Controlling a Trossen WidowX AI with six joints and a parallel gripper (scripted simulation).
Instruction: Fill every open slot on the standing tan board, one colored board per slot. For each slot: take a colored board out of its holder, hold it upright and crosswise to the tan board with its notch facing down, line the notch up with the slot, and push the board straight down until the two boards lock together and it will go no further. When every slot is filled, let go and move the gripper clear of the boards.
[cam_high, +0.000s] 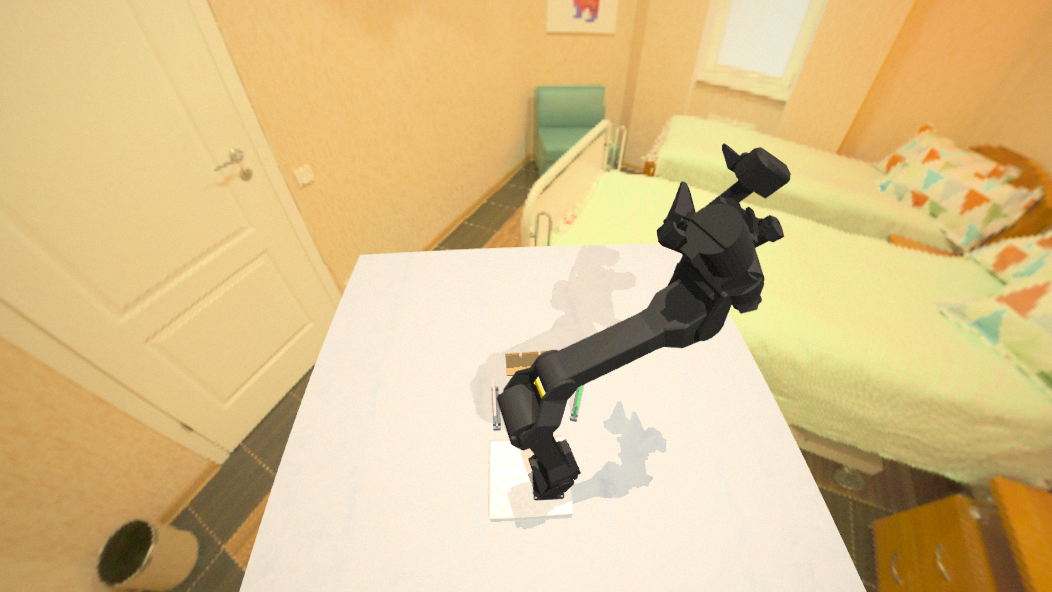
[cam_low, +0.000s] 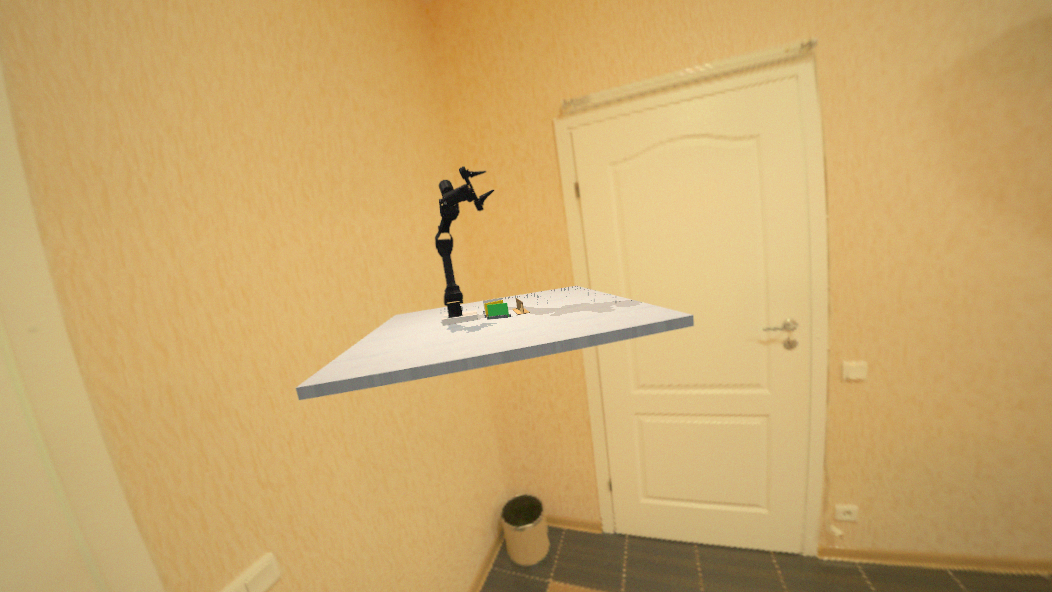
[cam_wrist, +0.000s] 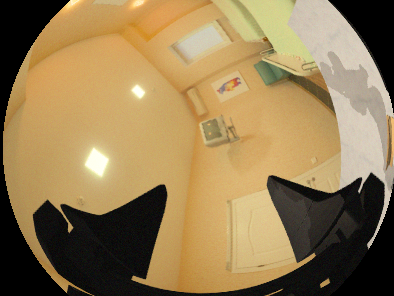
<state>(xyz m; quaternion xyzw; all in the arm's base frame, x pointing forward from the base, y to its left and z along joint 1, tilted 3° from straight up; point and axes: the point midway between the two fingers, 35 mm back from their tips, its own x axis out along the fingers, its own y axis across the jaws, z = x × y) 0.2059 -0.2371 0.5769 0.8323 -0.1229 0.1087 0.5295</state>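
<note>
"Near the tan board (cam_high: 521, 359) (cam_low: 519, 304), what do you see?"

"I've got the green board (cam_high: 578, 402) (cam_low: 497, 309) upright in its holder (cam_high: 573, 418), and the yellow board (cam_high: 540, 387) (cam_low: 496, 302) partly hidden, both near the tan one on the table (cam_high: 397, 441) (cam_low: 411, 346) (cam_wrist: 356, 140)."

"And your gripper (cam_high: 704, 167) (cam_low: 489, 181) (cam_wrist: 218, 187)?"

"High above the tan board's level, fingers spread wide, pinching nothing. My arm covers part of that board from the top, so I can't count its slots."

honestly the arm (cam_high: 610, 353) covers part of the tan board (cam_high: 520, 360) in the top view, and the yellow board (cam_high: 539, 387) mostly. exterior view's too small to make out any notches.
</note>
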